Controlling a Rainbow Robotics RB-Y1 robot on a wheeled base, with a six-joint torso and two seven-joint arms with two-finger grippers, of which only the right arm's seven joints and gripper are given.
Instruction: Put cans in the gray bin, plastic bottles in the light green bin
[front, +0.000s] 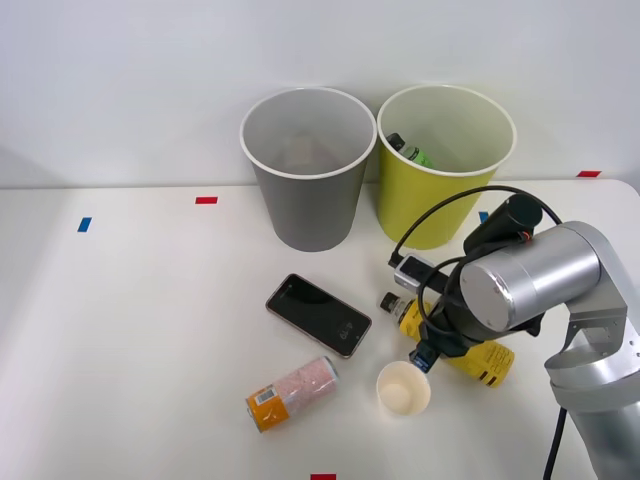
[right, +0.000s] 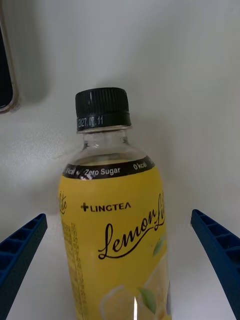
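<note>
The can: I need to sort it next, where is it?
In the front view, the can lies on its side, below the black smartphone and left of the paper cup.

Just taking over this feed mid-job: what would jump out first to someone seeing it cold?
The yellow-labelled bottle lies on the table between the right gripper's open blue fingers. Behind stand the gray bin and, on its right, the light green bin with a green bottle inside. The can lies near the front, beside a black smartphone.

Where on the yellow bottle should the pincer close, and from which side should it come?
Probably on the labelled body of the yellow bottle, from above: it lies flat on the table, and the open pincer already straddles its round sides.
</note>
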